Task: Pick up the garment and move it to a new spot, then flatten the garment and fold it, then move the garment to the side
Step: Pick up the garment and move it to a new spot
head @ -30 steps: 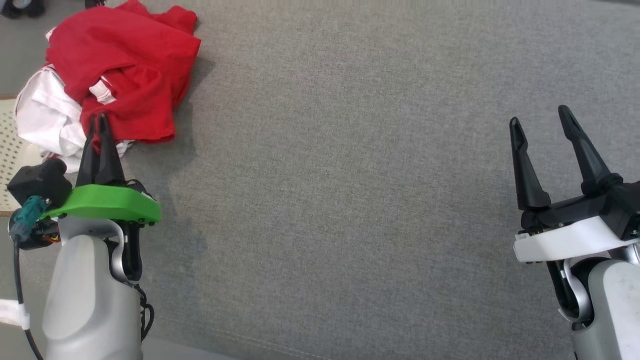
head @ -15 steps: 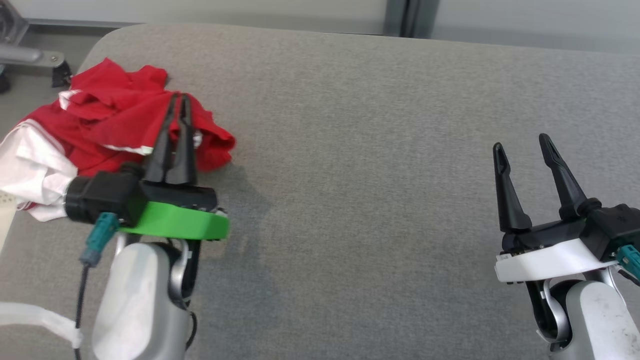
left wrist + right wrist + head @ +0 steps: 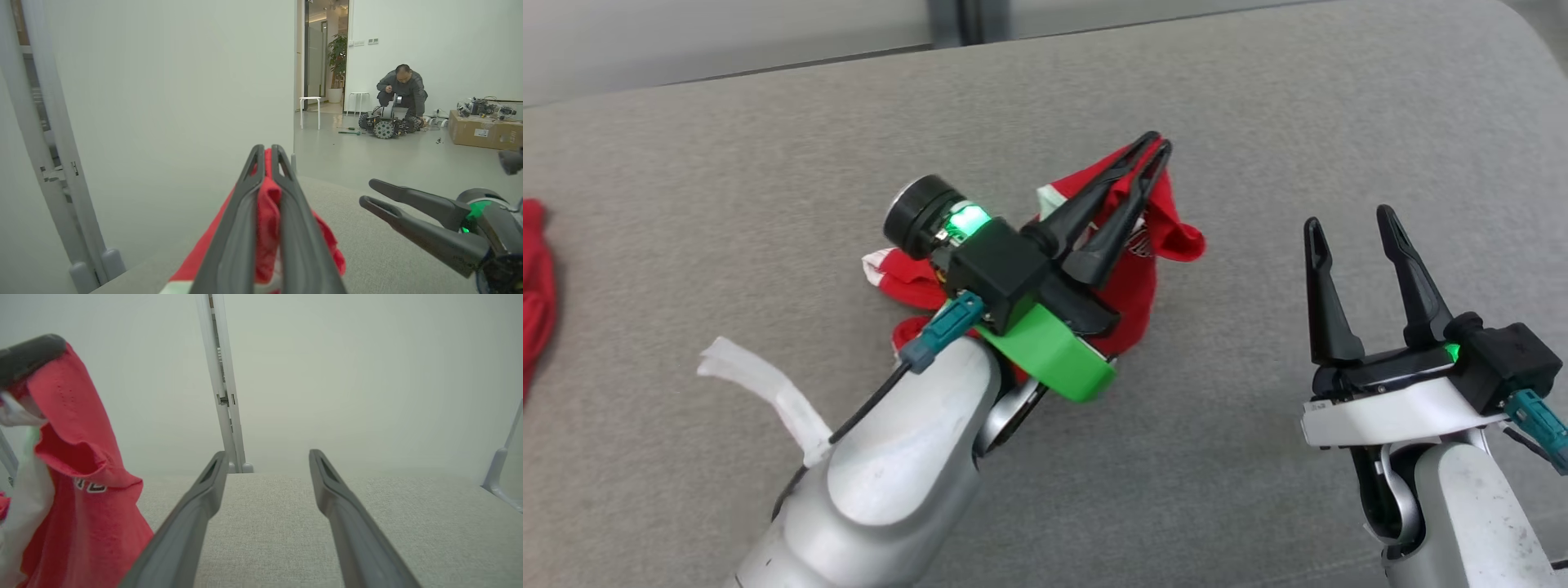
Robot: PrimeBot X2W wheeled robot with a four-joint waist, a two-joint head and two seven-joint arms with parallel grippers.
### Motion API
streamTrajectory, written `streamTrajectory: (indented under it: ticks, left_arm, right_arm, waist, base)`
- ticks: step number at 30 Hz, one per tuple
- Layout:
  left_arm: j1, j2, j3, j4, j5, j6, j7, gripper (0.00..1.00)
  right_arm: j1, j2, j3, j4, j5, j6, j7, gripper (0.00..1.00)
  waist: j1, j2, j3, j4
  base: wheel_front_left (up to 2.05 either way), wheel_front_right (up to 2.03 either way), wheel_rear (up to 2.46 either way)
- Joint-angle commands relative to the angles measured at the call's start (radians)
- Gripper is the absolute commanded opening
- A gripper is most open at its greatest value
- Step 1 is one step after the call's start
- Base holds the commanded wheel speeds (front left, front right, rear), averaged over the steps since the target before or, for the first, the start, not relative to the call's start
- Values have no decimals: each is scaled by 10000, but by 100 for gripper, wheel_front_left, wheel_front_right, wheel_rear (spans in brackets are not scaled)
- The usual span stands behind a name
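Red garment (image 3: pixel 1176 237) tight in the clenched left pincer (image 3: pixel 1159 143), limp beneath it; right pincer (image 3: pixel 1347 217) agape nearby.

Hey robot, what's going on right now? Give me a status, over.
Left gripper shut on red garment, hanging from its fingertips. Right gripper open, empty. More red cloth far left, well apart.

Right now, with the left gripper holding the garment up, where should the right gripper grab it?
The garment hangs bunched from the shut left gripper. Its loose flap juts toward the open right gripper, so probably pinch that flap, coming in from the robot's right.
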Motion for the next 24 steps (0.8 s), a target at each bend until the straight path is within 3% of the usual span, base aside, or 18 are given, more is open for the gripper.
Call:
streamTrajectory:
  ticks: [1, 6, 11, 12, 13, 14, 19, 24]
  left_arm:
    - [-312, 76, -253, 218, -136, -16, -59, 0]
    - [-780, 81, -1155, 1485, -381, 78, 248, 0]
    - [-844, 78, -1835, 2583, -643, 28, 285, 0]
    - [-867, 77, -1915, 2648, -655, 25, 231, 24]
    - [-883, 75, -1982, 2662, -653, 36, 157, 88]
    - [-895, 70, -2063, 2612, -639, 73, 68, 100]
    - [-728, 91, -1795, 1860, -280, 643, -174, 100]
    - [99, 476, -443, 531, -20, 1386, -158, 100]
  right_arm:
    - [-153, 82, -24, 111, 71, -10, -90, 100]
    - [-261, 160, -36, 353, 262, -10, -160, 100]
    - [-372, 187, -73, 388, 369, -10, -171, 100]
    - [-390, 185, -75, 371, 362, -10, -172, 100]
    - [-394, 182, -59, 365, 352, -10, -173, 100]
    - [-391, 183, -58, 364, 326, -10, -174, 100]
    - [-381, 176, -104, 321, 119, -10, -177, 100]
    - [-229, 131, -140, 329, -112, -10, -176, 100]
  waist:
    - [0, -1, 1212, -2210]
    - [0, -1, 1644, -2925]
    - [0, -1, 1762, -2913]
    - [0, -1, 1748, -2837]
    - [0, -1, 1717, -2744]
    - [0, -1, 1668, -2606]
    - [0, -1, 1275, -1749]
    - [0, -1, 845, -772]
  base:
    - [0, 0, 0]
    - [0, 0, 0]
    - [0, 0, 0]
    - [0, 0, 0]
    - [0, 0, 0]
    - [0, 0, 0]
    - [0, 0, 0]
    - [0, 0, 0]
